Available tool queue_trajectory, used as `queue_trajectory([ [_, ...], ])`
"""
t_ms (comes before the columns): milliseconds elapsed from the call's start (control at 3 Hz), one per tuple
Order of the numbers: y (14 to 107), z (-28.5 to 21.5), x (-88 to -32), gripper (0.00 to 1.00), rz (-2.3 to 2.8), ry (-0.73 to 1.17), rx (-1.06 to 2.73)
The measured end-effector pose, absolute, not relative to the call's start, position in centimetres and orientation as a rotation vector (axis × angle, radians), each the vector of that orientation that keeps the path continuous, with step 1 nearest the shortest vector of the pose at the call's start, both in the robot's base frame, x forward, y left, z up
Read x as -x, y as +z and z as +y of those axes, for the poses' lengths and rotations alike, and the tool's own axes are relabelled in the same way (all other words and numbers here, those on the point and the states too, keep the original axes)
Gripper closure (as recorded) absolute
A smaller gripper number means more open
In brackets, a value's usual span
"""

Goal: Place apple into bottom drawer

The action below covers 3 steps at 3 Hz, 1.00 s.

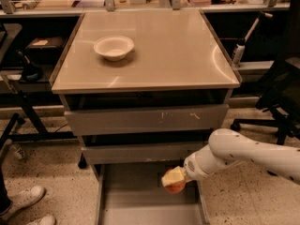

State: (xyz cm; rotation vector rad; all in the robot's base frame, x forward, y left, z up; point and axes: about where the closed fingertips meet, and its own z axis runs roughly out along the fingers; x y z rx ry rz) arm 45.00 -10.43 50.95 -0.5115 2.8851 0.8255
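My gripper (174,179) comes in on a white arm from the right and is shut on the red-orange apple (176,187), which shows only partly below the pale fingers (172,175). It holds the apple over the right side of the open bottom drawer (136,200), just above its flat grey floor. The drawer is pulled out toward me below the two shallower grey drawers (145,121).
A white bowl (114,47) stands on the beige cabinet top (178,50). A black office chair (281,93) is at the right. White shoes (26,203) are at the lower left. Dark shelving is on the left.
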Motion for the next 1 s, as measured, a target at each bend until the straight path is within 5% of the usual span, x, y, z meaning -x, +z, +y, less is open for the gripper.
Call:
queue_trajectory([
  [1000,46.2,-9.1,-45.5,1.0,2.901,0.907,0.407],
])
